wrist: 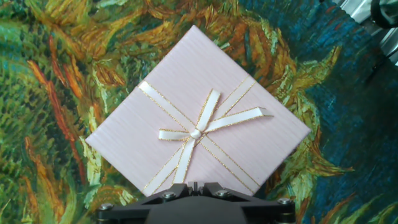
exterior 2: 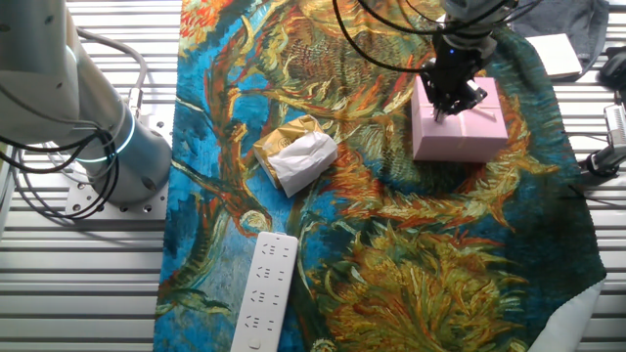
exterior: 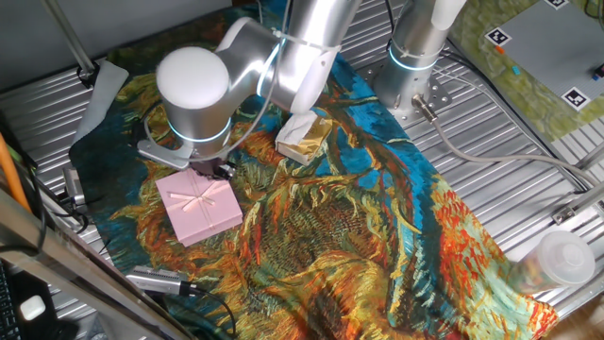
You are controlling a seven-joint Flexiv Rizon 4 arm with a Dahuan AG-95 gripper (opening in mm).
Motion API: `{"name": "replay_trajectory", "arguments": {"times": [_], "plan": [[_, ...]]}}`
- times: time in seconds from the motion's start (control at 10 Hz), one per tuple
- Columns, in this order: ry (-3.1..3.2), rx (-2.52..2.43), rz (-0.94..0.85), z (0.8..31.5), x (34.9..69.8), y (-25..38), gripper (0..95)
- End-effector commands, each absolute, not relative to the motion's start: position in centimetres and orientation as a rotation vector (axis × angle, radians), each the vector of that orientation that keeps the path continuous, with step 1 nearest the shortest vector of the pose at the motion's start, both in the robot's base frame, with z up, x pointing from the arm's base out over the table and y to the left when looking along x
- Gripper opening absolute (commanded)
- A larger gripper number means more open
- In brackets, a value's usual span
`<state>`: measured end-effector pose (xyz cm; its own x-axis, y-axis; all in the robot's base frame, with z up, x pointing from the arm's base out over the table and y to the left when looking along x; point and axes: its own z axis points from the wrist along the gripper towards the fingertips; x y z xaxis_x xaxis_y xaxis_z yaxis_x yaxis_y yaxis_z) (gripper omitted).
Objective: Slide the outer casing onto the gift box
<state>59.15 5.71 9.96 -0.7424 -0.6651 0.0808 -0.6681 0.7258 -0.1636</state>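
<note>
Bright even light, soft shadows, sharp focus

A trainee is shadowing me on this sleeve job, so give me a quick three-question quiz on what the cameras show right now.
1. True or false: the outer casing lies on the patterned cloth with its ribbon bow facing up.
2. Multiple choice: in the other fixed view, what lies nearest the long white bar?
A) the cream-and-gold packet
B) the outer casing
C) a red mug
3. Short answer: where is the gripper relative to the outer casing?

Key:
1. True.
2. A.
3. Over the casing, near one edge. It is shut.
</note>
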Motion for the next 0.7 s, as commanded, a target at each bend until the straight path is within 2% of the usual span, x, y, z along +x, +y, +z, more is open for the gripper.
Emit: {"name": "replay_trajectory", "arguments": {"times": [0.1,0.7], "plan": [[-2.900,1.129,0.283,10.02,59.06,5.37,0.0],[-2.918,1.147,0.292,9.52,58.88,4.99,0.0]]}}
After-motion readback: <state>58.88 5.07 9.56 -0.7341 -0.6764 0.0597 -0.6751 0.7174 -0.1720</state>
